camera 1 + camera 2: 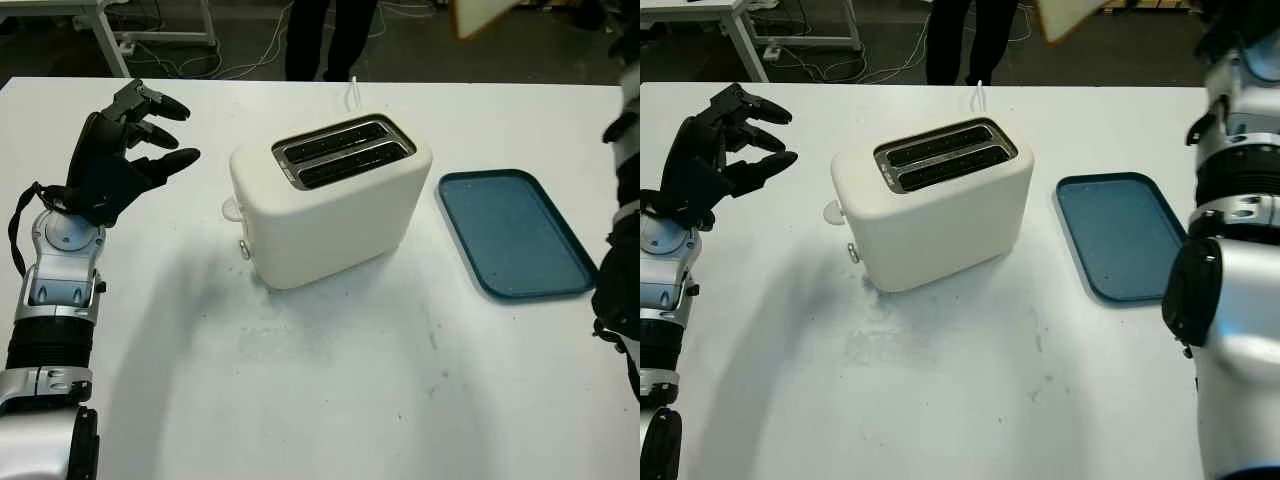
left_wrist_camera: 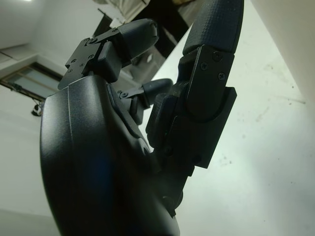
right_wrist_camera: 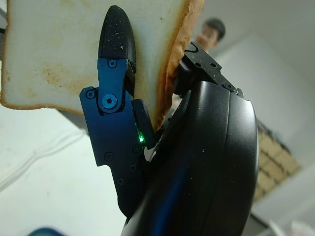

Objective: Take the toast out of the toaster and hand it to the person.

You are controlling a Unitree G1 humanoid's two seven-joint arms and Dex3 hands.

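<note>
The bread has not gone into the toaster [image 1: 330, 205] yet: the right hand [image 3: 197, 162] pinches the slice between its fingers [image 3: 114, 44], one finger pressed flat on the pale face and the rest behind the browned crust, and carries it high, so that a corner of the slice shows at the upper right of the left eye frame. Held up and away from the bench [image 1: 300, 400], it looks ready to be laid on the tray, not offered to the person [image 1: 330, 35] whose dark legs stand beyond the far edge at the top centre; I judge the placing as the step in hand. The toaster sits in the middle of the frame, turned a little aslant, and both of its slots look dark and empty. To its right, well apart, lies a blue tray [image 1: 515, 235] with nothing in it. The left hand [image 1: 120, 150] is open, raised over the bench at the left of the frame, clear of the toaster and holding nothing, probably kept out of the way.
</note>
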